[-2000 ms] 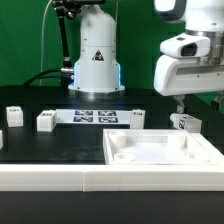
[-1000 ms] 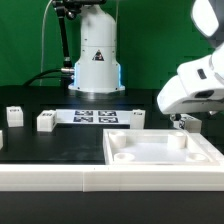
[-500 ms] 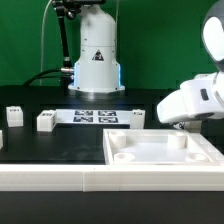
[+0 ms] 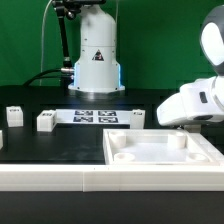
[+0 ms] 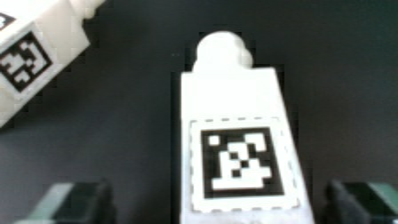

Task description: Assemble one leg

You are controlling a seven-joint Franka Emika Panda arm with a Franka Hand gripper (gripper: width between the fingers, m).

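One leg (image 5: 231, 140) lies flat on the dark worktop (image 5: 125, 130) right under the wrist camera, tag face up, its rounded peg end pointing away from the jaws. In the exterior view the arm (image 4: 195, 100), low behind the white tray-like top (image 4: 150, 133) on the exterior view's right, hides it. The jaws stand open, one dark pad on each side of the leg's tagged end, with a gap on both sides and nothing held. The leg looks like hard, light moulded plastic: stiff and unlikely to crush, but smooth enough to slip or swivel if pinched off-centre. Its flat long sides near the tag, not the narrow peg, seem the best hold. A second tagged white piece (image 5: 36, 50) lies near, where a jaw could nudge it.
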